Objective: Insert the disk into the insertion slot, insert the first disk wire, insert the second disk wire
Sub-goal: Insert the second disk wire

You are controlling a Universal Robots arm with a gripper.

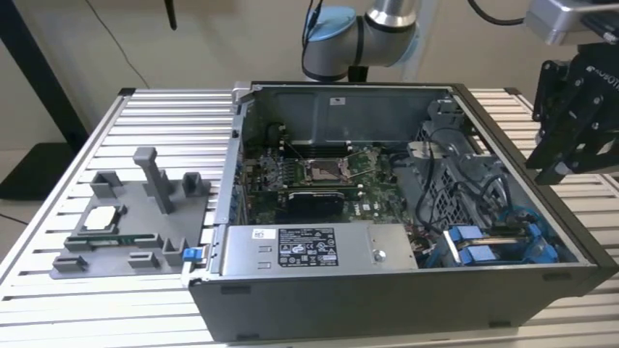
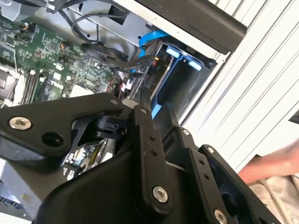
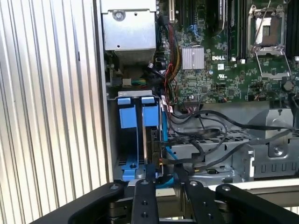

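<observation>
Print on the white sticker (image 1: 306, 247) of the power-supply box (image 1: 387, 243), not legible.

In the first wrist view, two blue carrier frames (image 3: 135, 116) sit side by side in the grey drive cage (image 3: 224, 156). Black cables (image 3: 219, 128) cross the cage; the green motherboard (image 3: 224, 70) lies beyond it. The tool's black linkage (image 3: 163, 203) hangs just beside the cage.

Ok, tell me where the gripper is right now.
In the exterior view the gripper hangs at the exterior view's right, above the open computer case's edge near the blue drive carriers.
</observation>
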